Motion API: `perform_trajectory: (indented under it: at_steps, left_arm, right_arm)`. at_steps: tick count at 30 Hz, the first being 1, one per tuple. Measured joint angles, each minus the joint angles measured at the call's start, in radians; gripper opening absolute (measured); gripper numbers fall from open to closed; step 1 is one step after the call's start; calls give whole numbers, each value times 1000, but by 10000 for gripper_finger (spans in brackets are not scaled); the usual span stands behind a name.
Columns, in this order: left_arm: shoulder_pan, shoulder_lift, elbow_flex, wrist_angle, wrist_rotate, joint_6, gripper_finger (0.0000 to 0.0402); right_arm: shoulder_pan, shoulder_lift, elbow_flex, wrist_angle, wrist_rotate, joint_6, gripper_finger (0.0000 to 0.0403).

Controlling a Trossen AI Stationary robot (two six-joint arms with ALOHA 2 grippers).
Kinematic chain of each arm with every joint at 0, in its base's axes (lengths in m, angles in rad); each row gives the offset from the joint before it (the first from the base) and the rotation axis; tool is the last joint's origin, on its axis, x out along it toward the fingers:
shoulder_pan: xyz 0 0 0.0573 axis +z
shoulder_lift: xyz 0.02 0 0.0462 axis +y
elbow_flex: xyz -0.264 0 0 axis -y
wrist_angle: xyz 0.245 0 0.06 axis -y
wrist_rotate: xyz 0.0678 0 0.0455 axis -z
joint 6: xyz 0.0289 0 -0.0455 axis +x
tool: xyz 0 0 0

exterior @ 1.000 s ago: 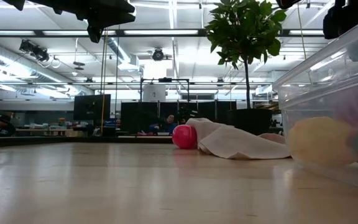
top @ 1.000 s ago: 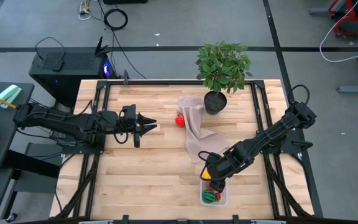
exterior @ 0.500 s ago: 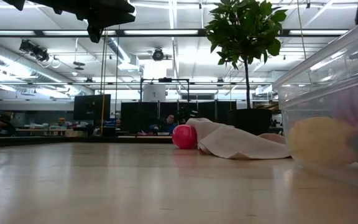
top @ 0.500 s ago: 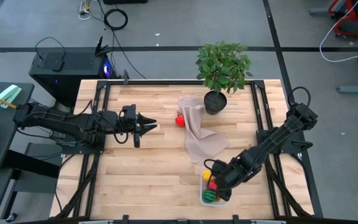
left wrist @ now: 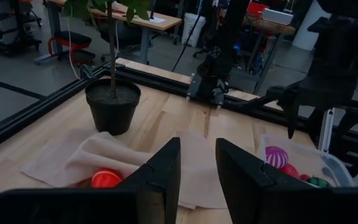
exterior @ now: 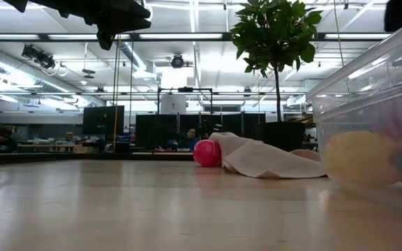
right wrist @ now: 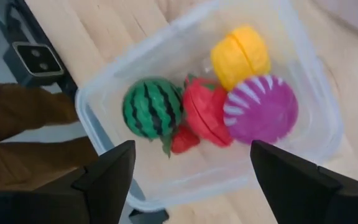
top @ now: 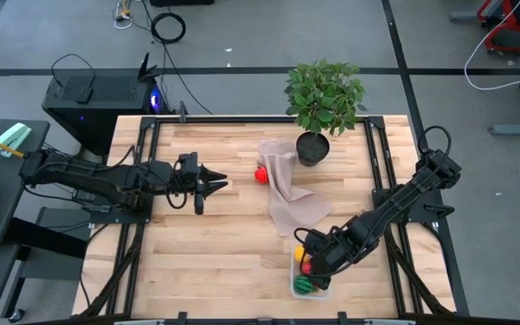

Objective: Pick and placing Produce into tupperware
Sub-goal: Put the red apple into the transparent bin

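Five toys lie in the tupperware [right wrist: 303,118] near my front table edge: striped watermelon [right wrist: 153,107], two red pieces [right wrist: 207,112], yellow piece [right wrist: 240,55], purple ball [right wrist: 265,111]. Right gripper [top: 309,264] hovers above it, jaws wide, empty; it has shifted slightly since half a second back. Left gripper [top: 217,184] unchanged, narrow, empty. One red ball [top: 261,174] remains beside the cloth [top: 292,194].

We see a light wooden table [top: 206,239] filling the middle of the high view. On it, at upper centre-right, stands a potted plant [top: 313,147]; a beige cloth [top: 289,199] lies beside it, with a red toy fruit [top: 261,174] at its left edge. The clear tupperware [top: 322,285] sits at the lower right.
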Motion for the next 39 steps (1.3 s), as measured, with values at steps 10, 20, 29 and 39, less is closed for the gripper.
perform_trajectory:
  at_steps: [10,20,29,39]
  left_arm:
    - [0,0,0,-8,0,-20,107]
    - [0,0,0,-17,0,-20,107]
    - [0,0,0,-52,0,-51,107]
    - [-2,0,0,-82,0,-81,107]
  right_arm:
    - [-45,0,0,55,16,-82,320]
    - [-304,0,2,217,-67,-483,320]
    - [-463,79,203,146,-79,-895,320]
    - [-522,451,558,-192,87,-1071,320]
